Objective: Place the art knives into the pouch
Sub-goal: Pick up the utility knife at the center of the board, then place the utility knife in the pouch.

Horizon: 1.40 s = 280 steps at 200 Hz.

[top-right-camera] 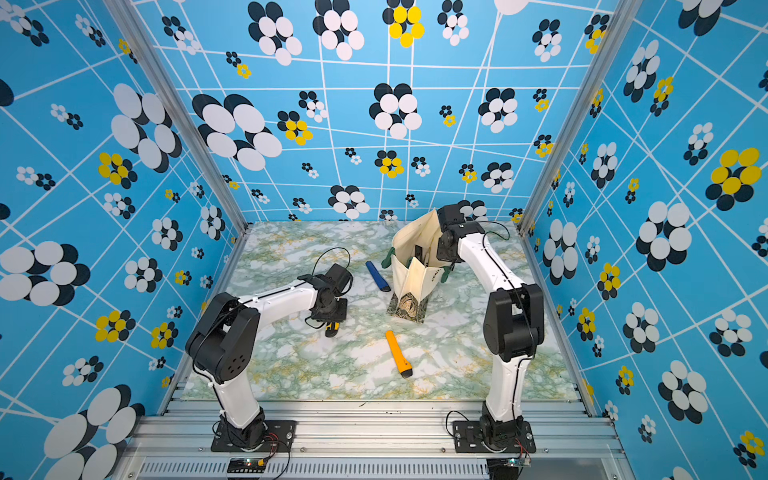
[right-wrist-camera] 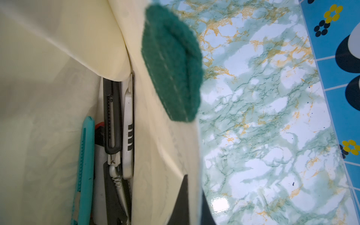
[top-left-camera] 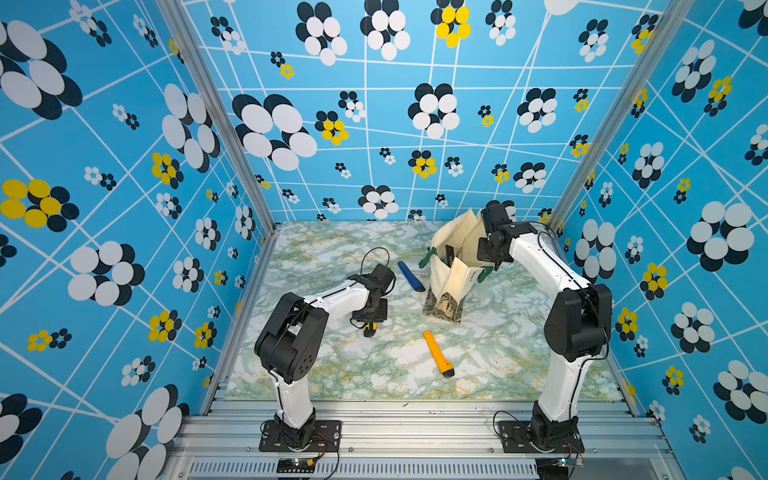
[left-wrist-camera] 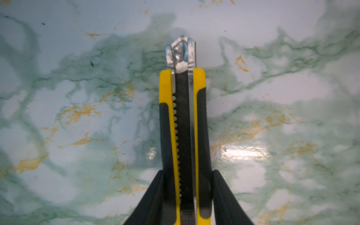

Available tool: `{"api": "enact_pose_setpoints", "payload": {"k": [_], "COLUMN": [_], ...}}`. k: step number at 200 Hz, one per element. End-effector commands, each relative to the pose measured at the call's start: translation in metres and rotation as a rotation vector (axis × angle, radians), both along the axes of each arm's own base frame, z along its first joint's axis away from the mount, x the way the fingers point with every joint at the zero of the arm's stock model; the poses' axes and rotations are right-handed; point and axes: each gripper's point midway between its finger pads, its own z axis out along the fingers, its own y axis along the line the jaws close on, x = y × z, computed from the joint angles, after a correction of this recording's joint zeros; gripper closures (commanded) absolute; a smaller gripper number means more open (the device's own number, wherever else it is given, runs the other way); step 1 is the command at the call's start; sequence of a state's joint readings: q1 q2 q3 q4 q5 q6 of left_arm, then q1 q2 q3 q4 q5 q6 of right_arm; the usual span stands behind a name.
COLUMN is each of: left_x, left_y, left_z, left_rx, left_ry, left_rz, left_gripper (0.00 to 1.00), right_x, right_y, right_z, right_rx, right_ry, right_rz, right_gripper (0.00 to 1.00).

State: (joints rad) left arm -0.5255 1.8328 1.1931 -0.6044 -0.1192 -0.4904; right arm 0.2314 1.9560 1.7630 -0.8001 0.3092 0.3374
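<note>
Between the jaws of the left tool [left-wrist-camera: 187, 173]: the art knife [left-wrist-camera: 183, 120], yellow and black, clamped by its sides, its metal tip pointing away from the tool over the marbled surface [left-wrist-camera: 78, 116]. At the right tool [right-wrist-camera: 194, 200]: the pouch [top-left-camera: 451, 266], upright and open, one cream wall pinched between closed jaws, well apart from the left tool. Inside it, ahead of the right tool: a teal knife [right-wrist-camera: 85, 165], a black knife [right-wrist-camera: 111, 116] and a white knife [right-wrist-camera: 127, 126]. Between the two tools, lying free on the surface: a blue knife [top-left-camera: 410, 276] just beside the pouch, and an orange knife [top-left-camera: 438, 354].
</note>
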Motion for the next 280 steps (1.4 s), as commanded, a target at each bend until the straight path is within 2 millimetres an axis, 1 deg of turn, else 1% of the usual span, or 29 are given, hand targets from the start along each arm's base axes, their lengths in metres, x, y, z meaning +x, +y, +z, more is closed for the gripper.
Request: {"api": "enact_pose_setpoints", "payload": {"k": [1,24,37,49,54,78,84,89,99,104,108,119,127,136,152,156,159,175,191,198,205,209,216,227,232,237,252,265,280], "left_x": [0.020,0.043,0.058,0.073,0.080,0.107,0.111,0.115,0.118,0.120,0.121,0.122,0.124,0.127,0.129,0.130,0.130,0.134,0.136,0.137,0.138,0.138,0.139,0.140,0.140,0.140,0.140,0.140,0.142], "left_y": [-0.006,-0.019,-0.034,-0.051,-0.060,-0.104,-0.117,-0.128,-0.150,-0.161,-0.170,-0.191,-0.203,-0.214,-0.230,-0.232,-0.233,-0.235,-0.234,-0.233,-0.233,-0.233,-0.233,-0.233,-0.233,-0.233,-0.232,-0.230,-0.223], "left_z": [0.036,0.082,0.112,0.142,0.157,0.217,0.239,0.245,0.268,0.274,0.284,0.297,0.302,0.302,0.296,0.291,0.291,0.273,0.263,0.262,0.261,0.261,0.262,0.264,0.267,0.269,0.278,0.289,0.305], "left_rx": [-0.007,-0.053,-0.115,-0.190,-0.227,-0.388,-0.419,-0.431,-0.478,-0.503,-0.527,-0.577,-0.605,-0.644,-0.690,-0.688,-0.690,-0.677,-0.657,-0.652,-0.652,-0.653,-0.655,-0.661,-0.664,-0.667,-0.674,-0.681,-0.684], "left_ry": [-0.080,-0.184,-0.253,-0.323,-0.359,-0.487,-0.533,-0.548,-0.593,-0.606,-0.625,-0.657,-0.671,-0.663,-0.632,-0.626,-0.623,-0.593,-0.581,-0.582,-0.581,-0.581,-0.584,-0.587,-0.591,-0.596,-0.614,-0.639,-0.679], "left_rz": [-0.031,-0.058,-0.081,-0.103,-0.116,-0.183,-0.214,-0.237,-0.288,-0.310,-0.328,-0.368,-0.387,-0.394,-0.411,-0.412,-0.413,-0.404,-0.400,-0.400,-0.399,-0.398,-0.395,-0.399,-0.401,-0.402,-0.406,-0.410,-0.397], "left_gripper": [0.69,0.69,0.69,0.69,0.69,0.69,0.69,0.69,0.69,0.69,0.69,0.69,0.69,0.69,0.69,0.69,0.69,0.69,0.69,0.67,0.63,0.58,0.45,0.19,0.10,0.06,0.00,0.00,0.00], "right_x": [-0.010,-0.010,-0.010,-0.009,-0.010,-0.011,-0.011,-0.012,-0.013,-0.015,-0.016,-0.018,-0.020,-0.022,-0.025,-0.026,-0.027,-0.030,-0.034,-0.034,-0.035,-0.035,-0.036,-0.036,-0.036,-0.035,-0.034,-0.031,-0.028], "right_y": [0.004,0.006,0.007,0.009,0.010,0.016,0.019,0.023,0.029,0.032,0.035,0.040,0.044,0.047,0.049,0.049,0.048,0.044,0.041,0.039,0.039,0.039,0.038,0.037,0.037,0.037,0.037,0.038,0.038], "right_z": [-0.003,-0.002,0.000,0.002,0.003,0.008,0.009,0.010,0.012,0.013,0.014,0.016,0.017,0.019,0.021,0.021,0.021,0.023,0.023,0.024,0.023,0.023,0.021,0.020,0.019,0.020,0.018,0.018,0.018], "right_rx": [0.012,0.020,0.024,0.025,0.025,0.034,0.039,0.042,0.046,0.047,0.047,0.047,0.053,0.060,0.063,0.062,0.061,0.047,0.034,0.029,0.024,0.023,0.019,0.013,0.011,0.011,0.006,0.005,0.000], "right_ry": [0.018,0.014,0.011,0.006,0.004,-0.006,-0.007,-0.009,-0.011,-0.013,-0.015,-0.019,-0.019,-0.022,-0.027,-0.025,-0.025,-0.023,-0.021,-0.024,-0.023,-0.022,-0.019,-0.015,-0.013,-0.015,-0.012,-0.014,-0.014], "right_rz": [-0.006,-0.004,0.000,0.006,0.007,0.026,0.034,0.044,0.059,0.070,0.076,0.090,0.097,0.100,0.107,0.105,0.103,0.097,0.093,0.088,0.088,0.087,0.087,0.087,0.087,0.087,0.091,0.091,0.093], "right_gripper": [1.00,1.00,1.00,1.00,1.00,1.00,1.00,1.00,1.00,1.00,1.00,1.00,1.00,1.00,1.00,1.00,1.00,1.00,1.00,1.00,1.00,1.00,1.00,1.00,1.00,1.00,1.00,1.00,1.00]}}
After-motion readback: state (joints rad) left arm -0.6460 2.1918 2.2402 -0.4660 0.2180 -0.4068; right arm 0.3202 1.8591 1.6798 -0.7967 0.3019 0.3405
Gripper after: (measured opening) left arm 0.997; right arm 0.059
